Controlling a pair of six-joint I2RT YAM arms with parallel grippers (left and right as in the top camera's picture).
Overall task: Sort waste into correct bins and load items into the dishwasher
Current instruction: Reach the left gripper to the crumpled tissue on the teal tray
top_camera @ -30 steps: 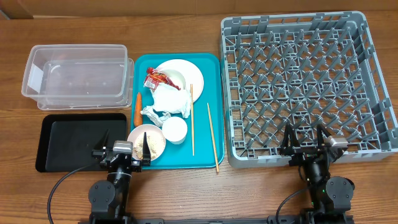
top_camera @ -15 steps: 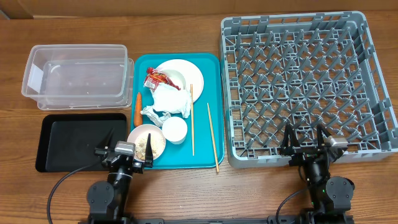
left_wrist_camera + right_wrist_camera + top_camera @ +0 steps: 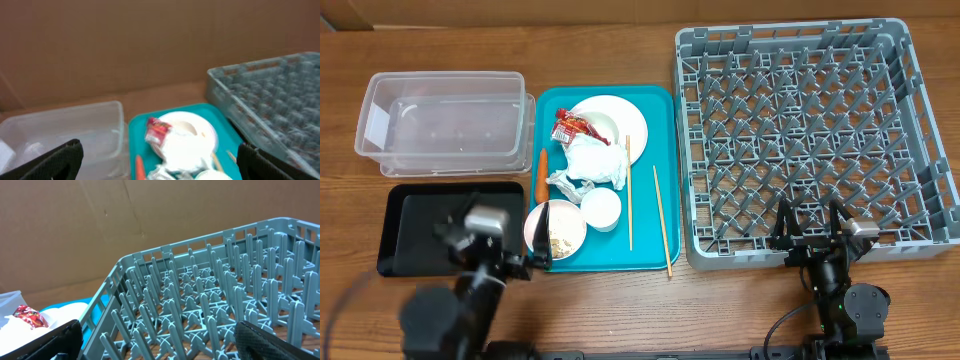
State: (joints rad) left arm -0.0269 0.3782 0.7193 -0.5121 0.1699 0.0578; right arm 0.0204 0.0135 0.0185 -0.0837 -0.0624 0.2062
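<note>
On the teal tray [image 3: 658, 110] lie a crumpled white napkin [image 3: 595, 165], a red wrapper [image 3: 573, 127] on a white plate [image 3: 608, 115], an orange carrot piece [image 3: 541, 172], a bowl of beige rice scraps [image 3: 563, 228], a small white bowl [image 3: 601, 207] and two chopsticks [image 3: 629, 190]. My left gripper [image 3: 500, 242] is open and empty, raised above the black tray [image 3: 420, 225] and the rice bowl. My right gripper [image 3: 810, 228] is open and empty at the near edge of the grey rack [image 3: 810, 130]. The clear tub [image 3: 445, 125] stands at the back left.
The left wrist view is blurred: its gripper [image 3: 160, 165] is open, looking at the wrapper [image 3: 157, 131], plate [image 3: 190, 131], carrot [image 3: 139, 169], clear tub [image 3: 65, 130] and rack [image 3: 270, 95]. The right wrist view has its gripper [image 3: 160, 342] open over the rack's pegs [image 3: 210, 290].
My left arm has risen from the table and swung a little to the left, blurred in motion. The right arm has not moved. Nothing on the tray has shifted.
</note>
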